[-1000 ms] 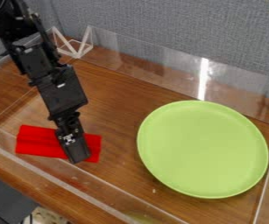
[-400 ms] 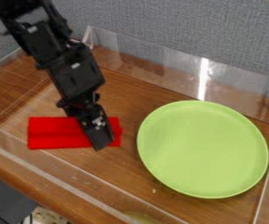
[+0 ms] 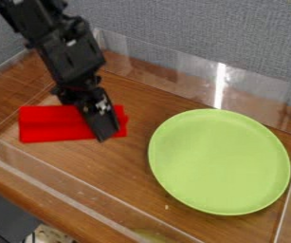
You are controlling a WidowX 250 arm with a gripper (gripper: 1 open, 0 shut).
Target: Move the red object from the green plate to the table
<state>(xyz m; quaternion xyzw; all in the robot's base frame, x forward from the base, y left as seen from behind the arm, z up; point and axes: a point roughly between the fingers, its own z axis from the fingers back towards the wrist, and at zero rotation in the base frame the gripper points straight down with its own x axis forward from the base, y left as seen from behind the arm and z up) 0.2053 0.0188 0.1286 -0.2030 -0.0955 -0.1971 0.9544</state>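
Note:
The red object (image 3: 49, 124), a flat bright red block, hangs over the left part of the table (image 3: 154, 100), well left of the green plate (image 3: 224, 161). My black gripper (image 3: 104, 128) points steeply down at the block's right end, and its fingers are closed across that end. The plate lies on the right with nothing on it. The gripper hides a strip near the block's right end.
Low clear acrylic walls (image 3: 198, 68) border the tabletop at the back, the right and the front (image 3: 72, 195). The arm (image 3: 53, 47) reaches in from the upper left. A grey fabric wall stands behind the table.
The gripper has risen in the picture, first drifting right then back a little. The red block has gone along with it. The plate has stayed put.

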